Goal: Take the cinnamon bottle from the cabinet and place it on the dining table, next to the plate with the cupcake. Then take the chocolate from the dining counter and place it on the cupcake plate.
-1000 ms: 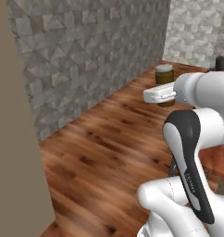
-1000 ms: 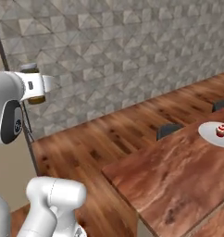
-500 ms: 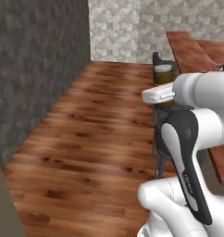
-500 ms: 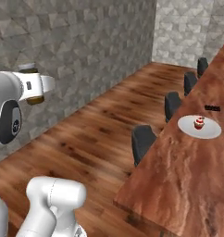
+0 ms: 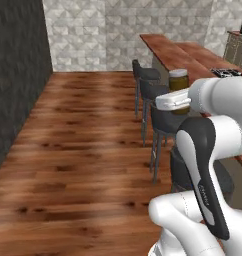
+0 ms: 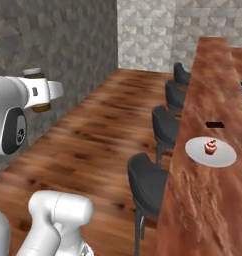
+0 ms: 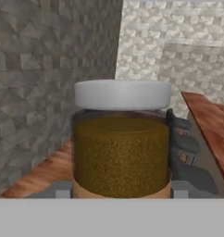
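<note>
Surface first: we see the dining table [image 6: 213, 200], its long reddish-brown top, running up the right side of the right base view, with a row of dark stools [image 6: 149, 181] tucked along its near edge. On it lies the white plate [image 6: 211, 152] with the cupcake [image 6: 210, 146] standing near its middle, and a little farther along the same top lies the chocolate [image 6: 214, 124], a small black bar, apart from the plate.

We judge the first half of the task partly done. The cinnamon bottle [image 7: 121, 139] is out of the cabinet and carried in the air, upright, its pale lid on top and brown contents below. In the hand view the hand [image 7: 121, 194] grips the bottle at its lower sides; in the left base view the bottle [image 5: 178, 82] stands above the white wrist, and in the right base view it [image 6: 38, 90] sits at the end of the arm, well apart from the plate. What is left, as we read it: bring the bottle over the top, set it beside the plate, then fetch the chocolate and lay it on the plate.

Against the earlier pictures, both base views have swung round. A second ago we faced the grey stone wall, with the table only at the edge; now we look down its length. That is the base turning, not the things moving. The grip on the bottle looks unchanged.
</note>
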